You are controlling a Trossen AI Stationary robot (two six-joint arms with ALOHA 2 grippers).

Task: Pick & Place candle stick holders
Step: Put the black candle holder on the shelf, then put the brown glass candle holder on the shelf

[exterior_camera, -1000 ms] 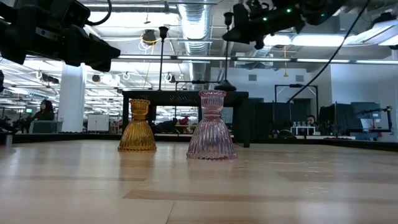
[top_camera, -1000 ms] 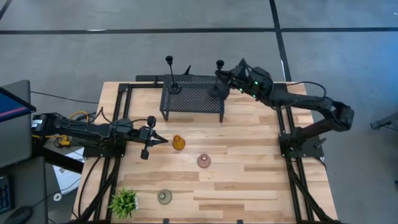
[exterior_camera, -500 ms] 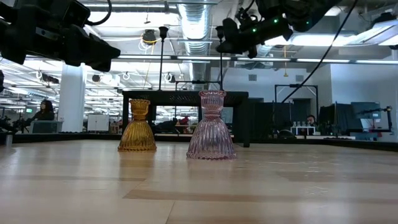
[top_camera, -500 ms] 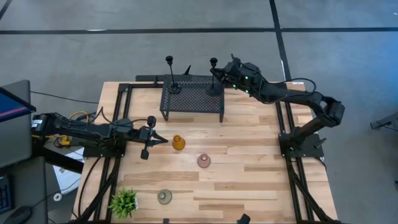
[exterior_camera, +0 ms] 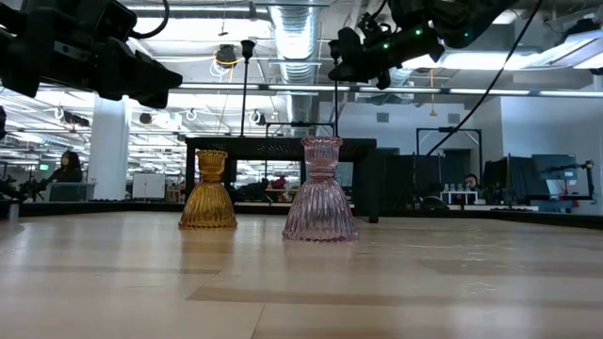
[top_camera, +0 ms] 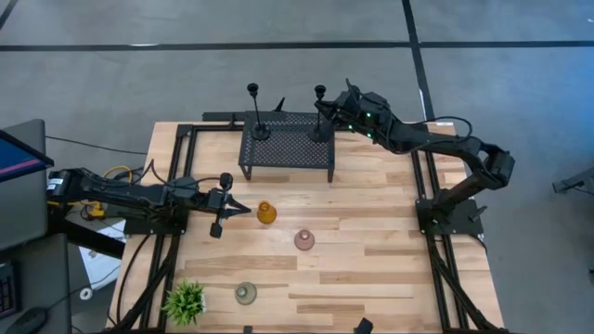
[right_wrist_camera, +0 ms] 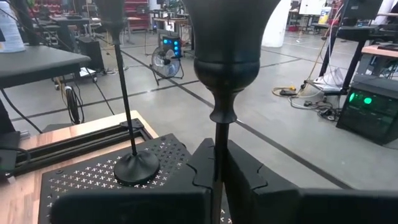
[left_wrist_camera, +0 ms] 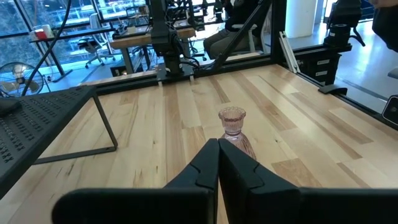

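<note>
High view change: second black holder is being lowered onto mesh stand, at 12 o'clock.
Right pincer: clenched on stem.
Left pincer: clenched, empty.

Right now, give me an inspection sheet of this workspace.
Surface: wooden table, in a dark frame.
Job's things: two black holders on the mesh stand, one free, one gripped; amber holder, pink holder, grey-green holder on the wood.
Clutter: small green plant.
Grippers: right gripper shut on the stem; left gripper shut, empty, beside the amber holder.
Cables: yellow wires at the left arm's base.
Surroundings: a seated person far off.
</note>
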